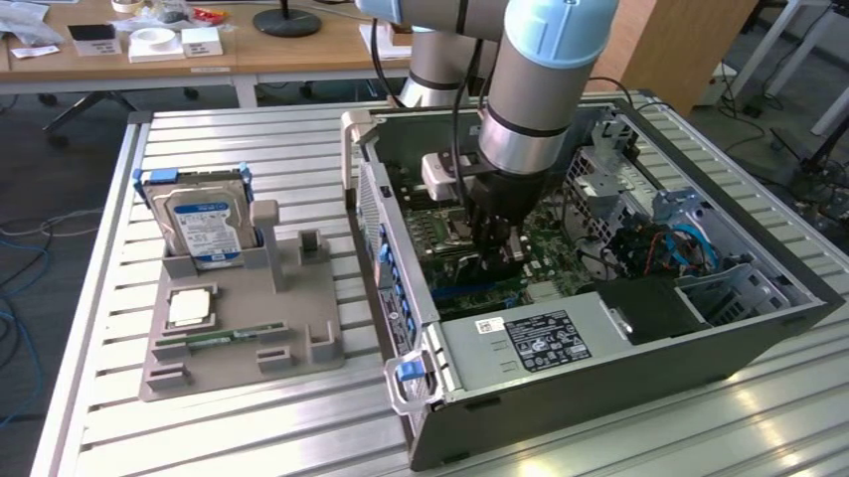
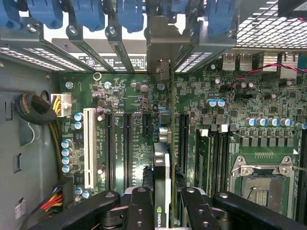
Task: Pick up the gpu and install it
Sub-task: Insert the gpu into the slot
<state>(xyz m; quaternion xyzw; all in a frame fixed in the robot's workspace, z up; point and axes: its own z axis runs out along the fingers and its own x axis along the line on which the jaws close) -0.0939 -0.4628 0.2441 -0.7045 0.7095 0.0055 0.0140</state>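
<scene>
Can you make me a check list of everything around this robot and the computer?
Surface: slatted metal table.
Job's things: gpu upright over the motherboard, inside the open case.
Clutter: grey holder with hard drive, chip and memory stick.
Pincer: shut on the gpu.
Cables: blue cables in the case; coloured wires beside the motherboard.
Surroundings: wooden desks behind; cables on the floor.
</scene>
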